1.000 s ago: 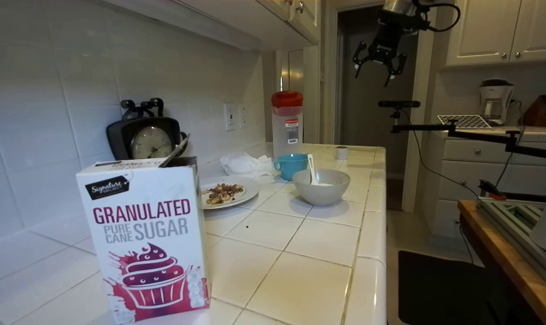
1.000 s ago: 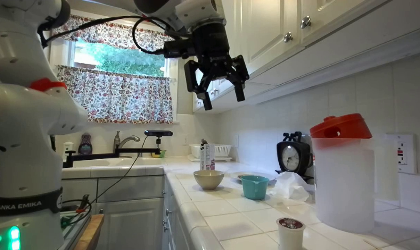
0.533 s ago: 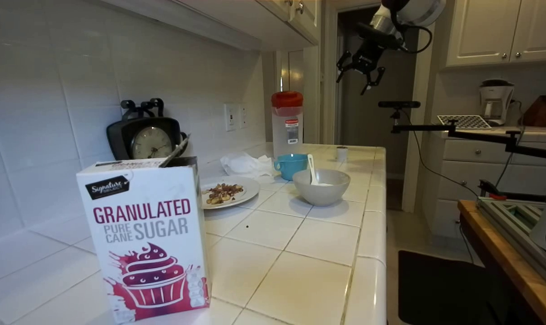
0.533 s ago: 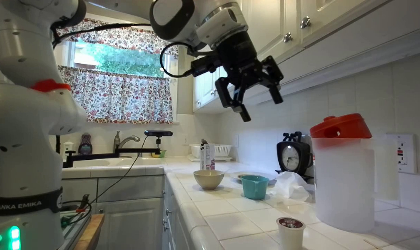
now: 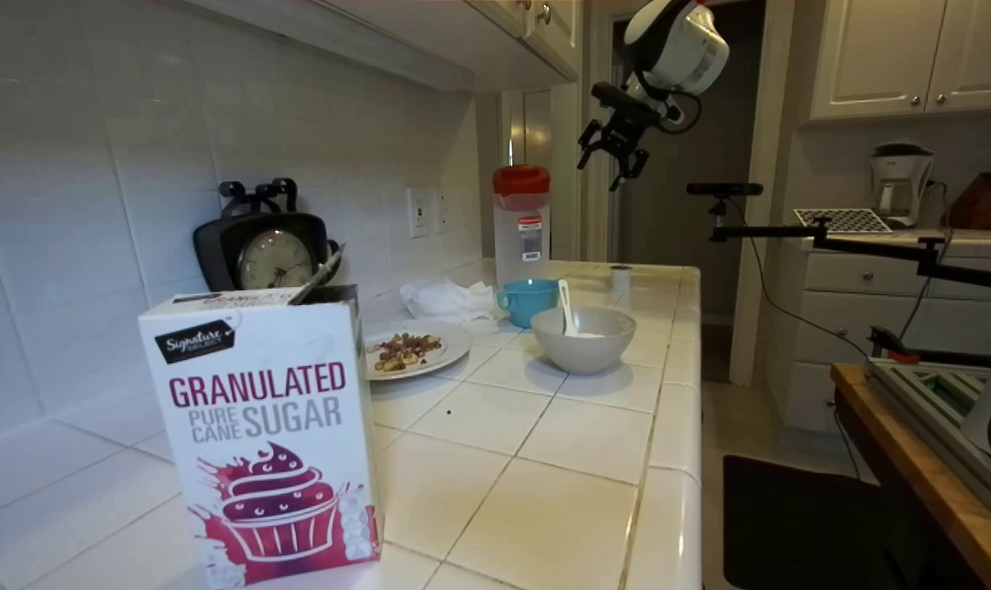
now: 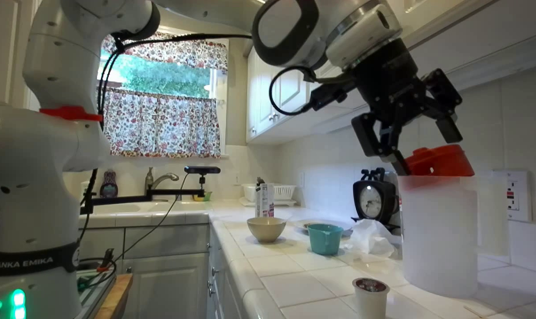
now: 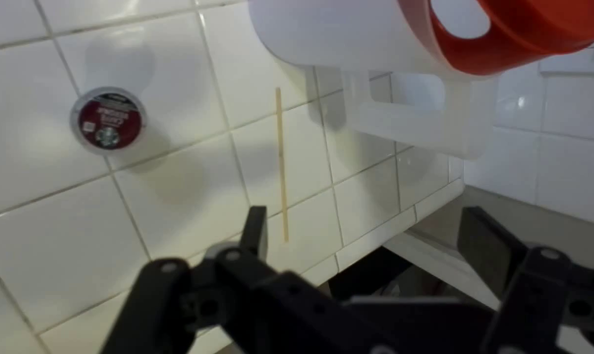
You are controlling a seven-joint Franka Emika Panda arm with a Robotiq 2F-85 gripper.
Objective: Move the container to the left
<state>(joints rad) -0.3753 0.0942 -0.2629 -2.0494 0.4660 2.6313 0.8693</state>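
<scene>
The container (image 6: 440,235) is a tall translucent pitcher with a red lid. It stands upright on the white tiled counter near the wall, and it also shows at the counter's far end in an exterior view (image 5: 513,233). In the wrist view the container (image 7: 336,34) lies along the top right, with its handle facing the counter's end. My gripper (image 6: 426,149) is open and empty. In an exterior view its near finger overlaps the lid, but in the other picture the gripper (image 5: 599,174) is beside and above the lid, apart from it. No container part is between the fingers (image 7: 365,216).
A coffee pod (image 6: 371,297) and a thin wooden stick (image 7: 281,164) lie near the container. A teal cup (image 6: 325,239), crumpled paper (image 6: 372,239), a bowl (image 6: 266,229), a plate (image 5: 454,352) and a sugar box (image 5: 261,442) stand farther along. Wall cabinets (image 6: 480,48) overhang the counter.
My open gripper has moved down and across toward the container, tilting as it comes. The container and the other objects have not moved.
</scene>
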